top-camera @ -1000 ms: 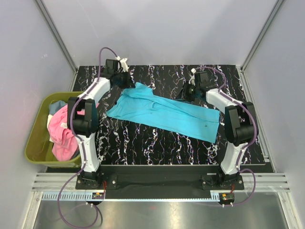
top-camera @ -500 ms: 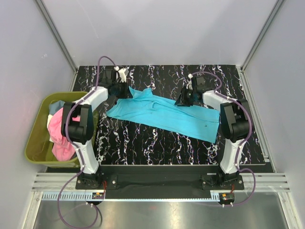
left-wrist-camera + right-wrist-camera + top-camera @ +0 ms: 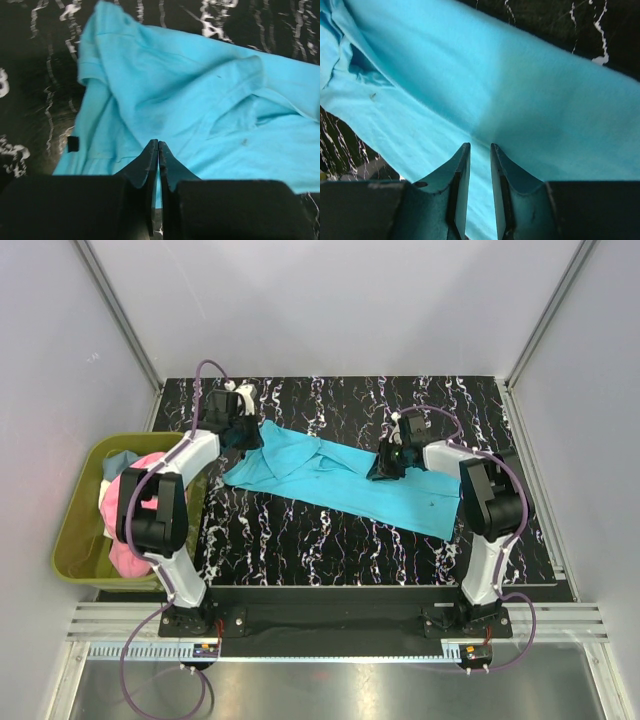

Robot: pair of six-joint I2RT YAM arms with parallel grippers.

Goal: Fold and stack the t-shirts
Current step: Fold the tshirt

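A plain, soft, bright turquoise t-shirt [image 3: 340, 475] lies spread across the middle of the black, white-veined counter [image 3: 330, 540], running as a long band from the upper left toward the lower right of the overhead view. Its left end is rumpled, with raised folds and a sleeve hem showing in the left wrist view [image 3: 200, 100]. The left tool [image 3: 245, 435] sits at the shirt's upper left end, just at the cloth's edge. Seen from its own camera, the left tool [image 3: 158, 145] has its two dark fingers pressed almost together over the fabric, with only a hairline between them, and I cannot tell whether any cloth is caught there. The right tool [image 3: 385, 465] rests on the shirt's upper edge, right of centre. In its own camera, the right tool [image 3: 480, 147] has its fingers drawn narrow, slightly parted over the turquoise cloth [image 3: 520, 90], with a crease running straight into the slim gap. At the left of the overhead view, off the counter's edge, stands a rectangular olive-green plastic bin [image 3: 75, 530]. It holds a crumpled pink t-shirt [image 3: 122, 558], and a bit of grey-blue cloth [image 3: 118, 462] shows at its far end, partly behind the left arm.
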